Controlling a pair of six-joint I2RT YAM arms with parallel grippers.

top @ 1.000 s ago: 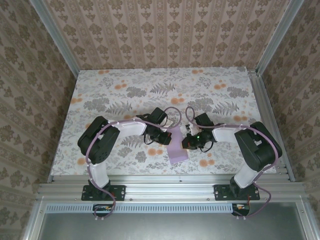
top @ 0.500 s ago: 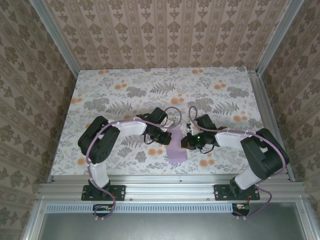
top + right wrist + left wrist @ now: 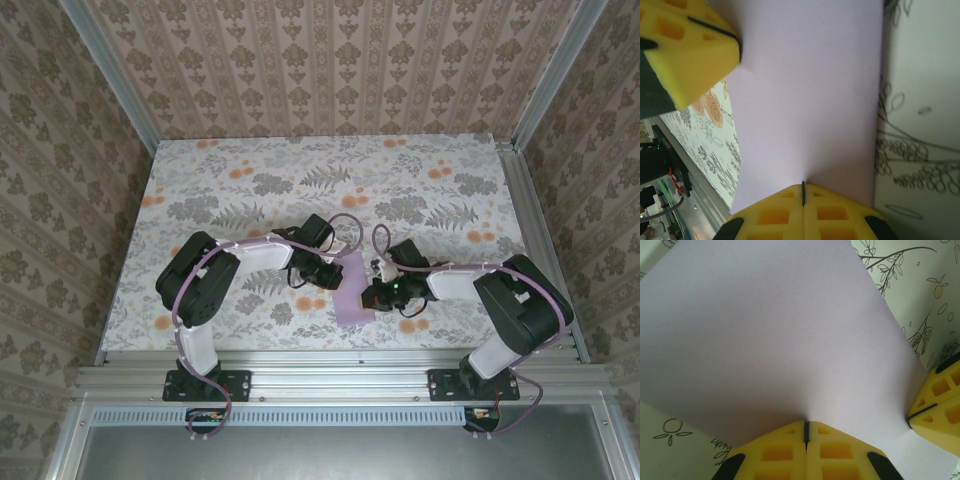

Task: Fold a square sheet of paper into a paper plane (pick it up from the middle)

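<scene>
Lying in the near middle of the table (image 3: 250, 180), the lilac sheet (image 3: 352, 308) has its long sides running from far to near. Its near short edge comes close to the metal rail (image 3: 340, 362). Open tabletop stretches behind it to the far wall (image 3: 330, 70), and also out to the left and to the right.

The left gripper (image 3: 806, 432) is fully closed on the left edge of the sheet, with the paper pinched between its yellow pads. The right gripper (image 3: 803, 192) is closed in the same way on the right edge, a little nearer than the left one. Whether the sheet is lifted or flat, I cannot tell.

Compared with one second before, the right gripper has come slightly nearer and its elbow has shifted. The left arm stays in its place, and the sheet is about where it was.
</scene>
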